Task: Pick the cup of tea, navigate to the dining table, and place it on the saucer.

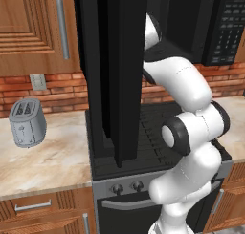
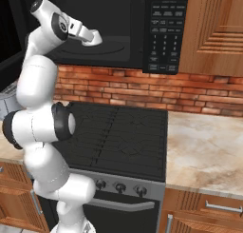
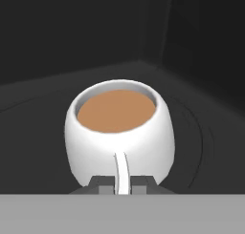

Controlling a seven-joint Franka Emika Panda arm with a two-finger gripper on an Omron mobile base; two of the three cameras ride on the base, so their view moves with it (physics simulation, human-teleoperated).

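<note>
Closest to my hand camera: the gripper (image 3: 123, 184), fingers pressed together on the thin white handle of the cup of tea (image 3: 119, 132). The cup sits upright, brown tea near the rim, on the dark floor of the microwave (image 2: 123, 23) cavity, walls close around it.

I read this as the pick step: handle pinched, cup not clearly lifted off the floor yet. Next I'd need a small lift, then a straight, level pull back out of the opening so nothing spills, before any driving to the dining table.

Around: the microwave door (image 1: 112, 75) hangs open, a tall dark slab right beside my arm in the left base view, and I judge it the main obstacle on the way out. Below is the black stove (image 2: 118, 137) with knobs along its front. A toaster (image 1: 27, 122) stands on the marbled counter (image 1: 48, 161), well apart to the left. Brick backsplash, wood cabinets either side.
</note>
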